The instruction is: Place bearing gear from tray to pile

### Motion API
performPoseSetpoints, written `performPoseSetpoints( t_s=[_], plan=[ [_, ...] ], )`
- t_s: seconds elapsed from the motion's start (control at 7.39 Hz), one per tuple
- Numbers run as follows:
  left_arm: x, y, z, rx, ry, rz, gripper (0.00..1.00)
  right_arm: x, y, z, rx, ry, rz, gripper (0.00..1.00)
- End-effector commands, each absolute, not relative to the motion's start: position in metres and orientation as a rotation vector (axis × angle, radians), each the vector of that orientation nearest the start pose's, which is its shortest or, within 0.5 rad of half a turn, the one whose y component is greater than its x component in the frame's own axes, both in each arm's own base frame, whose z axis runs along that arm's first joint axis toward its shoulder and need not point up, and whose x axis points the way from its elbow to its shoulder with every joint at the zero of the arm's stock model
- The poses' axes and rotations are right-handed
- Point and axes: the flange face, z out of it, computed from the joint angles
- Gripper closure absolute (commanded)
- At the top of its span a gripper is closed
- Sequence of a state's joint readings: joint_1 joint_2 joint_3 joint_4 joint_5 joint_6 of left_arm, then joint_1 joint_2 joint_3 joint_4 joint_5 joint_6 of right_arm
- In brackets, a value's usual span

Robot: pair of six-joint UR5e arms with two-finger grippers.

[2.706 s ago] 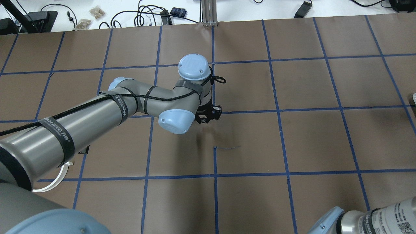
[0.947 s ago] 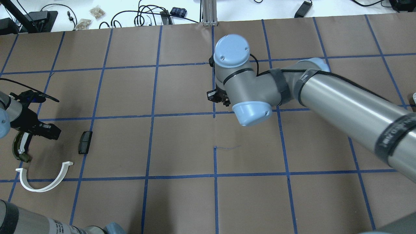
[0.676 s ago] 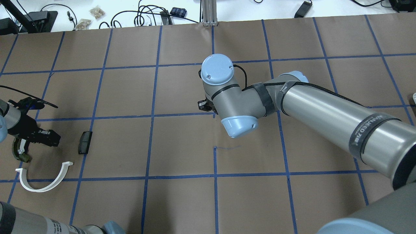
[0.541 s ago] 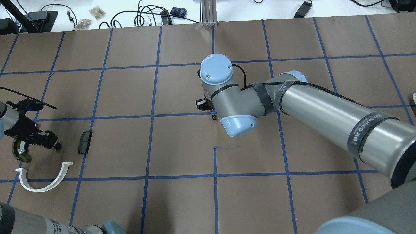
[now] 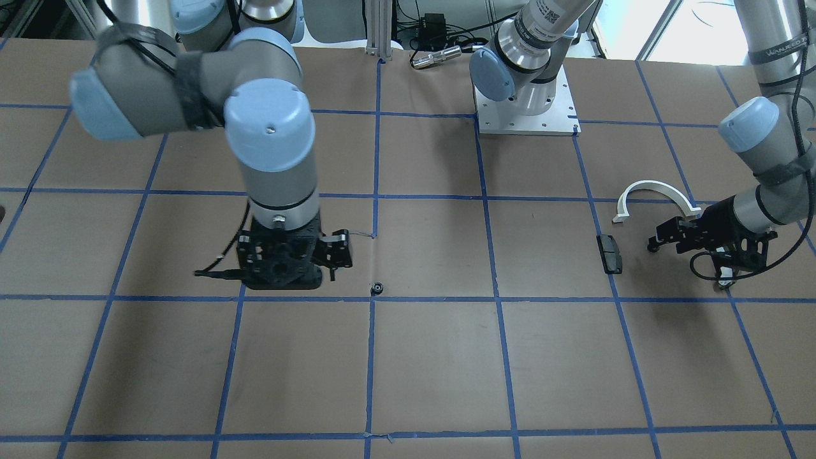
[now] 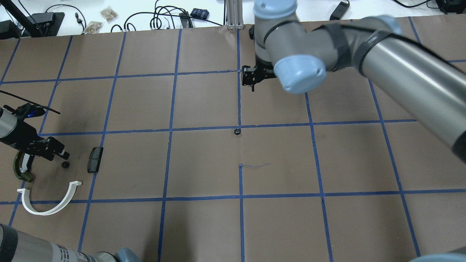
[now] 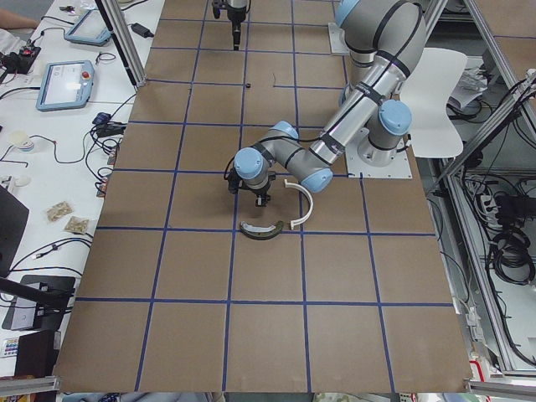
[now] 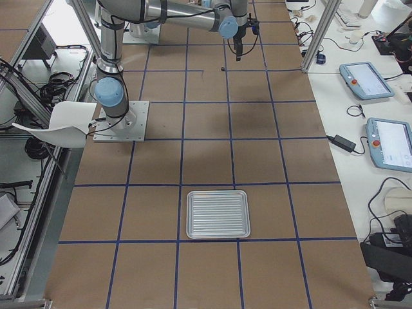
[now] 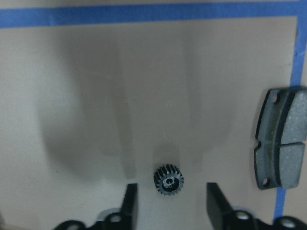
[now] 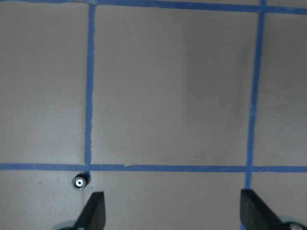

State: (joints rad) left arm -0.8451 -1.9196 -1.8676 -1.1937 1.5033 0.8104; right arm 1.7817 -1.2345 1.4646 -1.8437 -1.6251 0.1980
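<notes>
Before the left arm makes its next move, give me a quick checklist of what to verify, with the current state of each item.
1. Left gripper open: ok, fingers apart in the wrist view.
2. First gear set down: ok, it lies on the table between those fingers, beside the dark pad.
3. Second gear reachable: ok, it lies alone at the table's middle.
4. Right gripper clear of it: ok, open and apart from that gear.
5. More gears on the tray: none, it is empty.
</notes>
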Motion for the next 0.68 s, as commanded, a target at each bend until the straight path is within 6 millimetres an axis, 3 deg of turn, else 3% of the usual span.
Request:
performPoseSetpoints(
  t_s=[0.0, 0.14, 0.41, 0.54],
  plan=[
    [0.183, -0.538, 0.234, 0.155, 3.317, 0.23, 0.17, 0.193, -0.566, 0.475, 0.096, 3.213, 0.133, 0.0],
    [0.128, -0.559, 0.244, 0.247, 3.293, 0.214, 0.05, 0.189, -0.549, 0.5, 0.039, 3.205, 0.099, 0.0],
    [-0.003, -0.574, 0.262, 0.392, 3.221, 0.194, 0.0, 0.17, -0.549, 0.504, -0.003, 3.192, 0.104, 0.02],
    [-0.057, -0.576, 0.261, 0.49, 3.204, 0.154, 0.0, 0.17, -0.546, 0.5, -0.038, 3.136, 0.121, 0.02]
  ],
)
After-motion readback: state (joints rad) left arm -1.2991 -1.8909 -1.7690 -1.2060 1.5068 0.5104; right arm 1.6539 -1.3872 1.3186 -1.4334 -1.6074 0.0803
